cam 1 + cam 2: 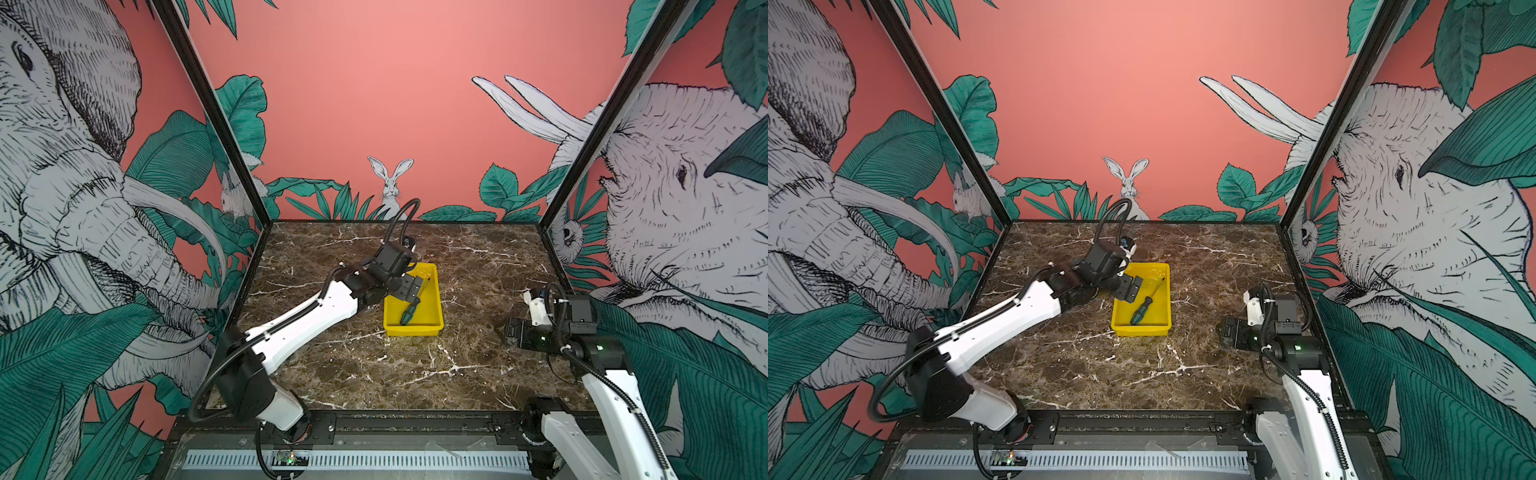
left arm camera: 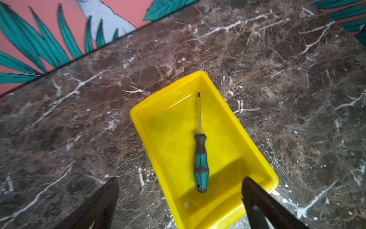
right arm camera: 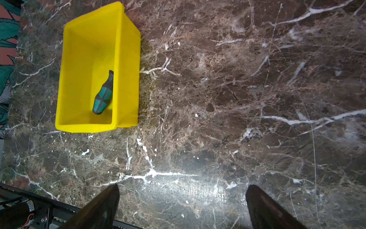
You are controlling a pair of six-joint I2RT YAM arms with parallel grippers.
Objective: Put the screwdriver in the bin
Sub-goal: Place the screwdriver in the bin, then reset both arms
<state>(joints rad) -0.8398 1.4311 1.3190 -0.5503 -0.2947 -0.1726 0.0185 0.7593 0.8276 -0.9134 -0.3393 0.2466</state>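
Note:
The screwdriver, green and dark grey in the handle with a thin shaft, lies loose on the floor of the yellow bin. It shows in both top views, with the shaft pointing toward the back wall. My left gripper hangs open over the bin's left side, with nothing between its fingers. From the right wrist I see the handle inside the bin. My right gripper stands open low over the marble, well to the right of the bin.
The bin sits near the middle of the brown marble table, which is walled on three sides by printed panels. A black frame rail runs along the front edge, where both arm bases stand.

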